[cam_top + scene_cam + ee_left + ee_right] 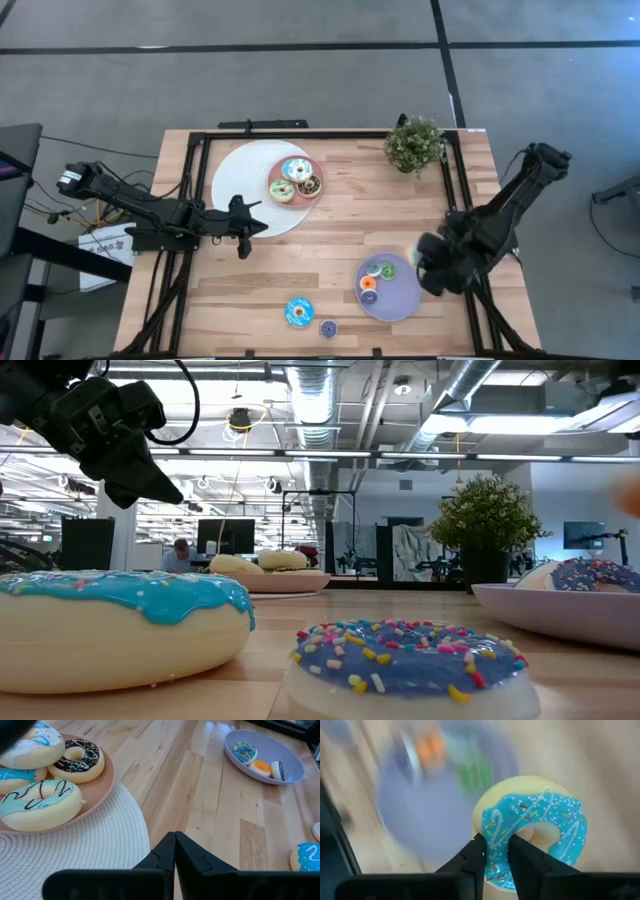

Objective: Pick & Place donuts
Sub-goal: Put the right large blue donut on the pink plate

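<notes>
Right gripper [496, 854] clamped on the rim of a blue-iced donut [535, 832] with sprinkles, carried just right of the lavender plate [403, 296] at the table's near right; background in the wrist view blurred. On that plate, four small donuts: teal [373, 268], green [388, 271], orange and dark blue. Left of the plate, on bare wood near the front edge, a larger blue donut [299, 312] and, just beside it, a small purple-blue one [328, 327] with sprinkles.

Left gripper [175, 851] closed tight with nothing between its fingers, hovering over the middle of the near edge of the round white mat [240, 190] at the table's [340, 240] far left. On the mat, a pink plate [318, 176] bearing four large donuts: light blue with dark drizzle [39, 804], chocolate with white drizzle [78, 759], and a pale-iced one [35, 745] stacked on a blue one at the back.

Potted plant [415, 145] at the far right of the table.
</notes>
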Controlling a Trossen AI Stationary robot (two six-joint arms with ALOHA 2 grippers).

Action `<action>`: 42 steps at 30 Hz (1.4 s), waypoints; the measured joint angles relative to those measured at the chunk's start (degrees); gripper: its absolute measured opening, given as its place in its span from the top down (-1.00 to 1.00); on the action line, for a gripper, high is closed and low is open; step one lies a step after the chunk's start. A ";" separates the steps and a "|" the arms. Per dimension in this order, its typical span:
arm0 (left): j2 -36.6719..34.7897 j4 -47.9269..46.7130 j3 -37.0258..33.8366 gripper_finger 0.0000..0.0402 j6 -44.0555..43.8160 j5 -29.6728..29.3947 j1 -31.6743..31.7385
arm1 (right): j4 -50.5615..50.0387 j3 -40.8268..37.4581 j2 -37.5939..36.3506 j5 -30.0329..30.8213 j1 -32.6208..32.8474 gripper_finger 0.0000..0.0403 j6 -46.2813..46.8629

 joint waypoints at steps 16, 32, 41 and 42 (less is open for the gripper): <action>-1.15 -0.15 0.09 0.99 0.22 -0.43 0.00 | 34.92 16.42 19.14 -6.00 -45.04 0.66 -58.85; -2.10 -8.75 0.09 0.99 -5.69 -0.47 -0.30 | 24.98 65.45 60.76 -17.23 -54.72 0.66 -74.71; -2.10 -9.26 0.07 0.99 -5.05 -0.01 -1.62 | 16.63 80.70 73.48 -17.10 -56.91 0.66 -71.80; -2.10 -9.36 0.06 0.99 -4.82 -0.10 -1.62 | 16.22 81.61 74.40 -17.10 -57.15 0.66 -71.35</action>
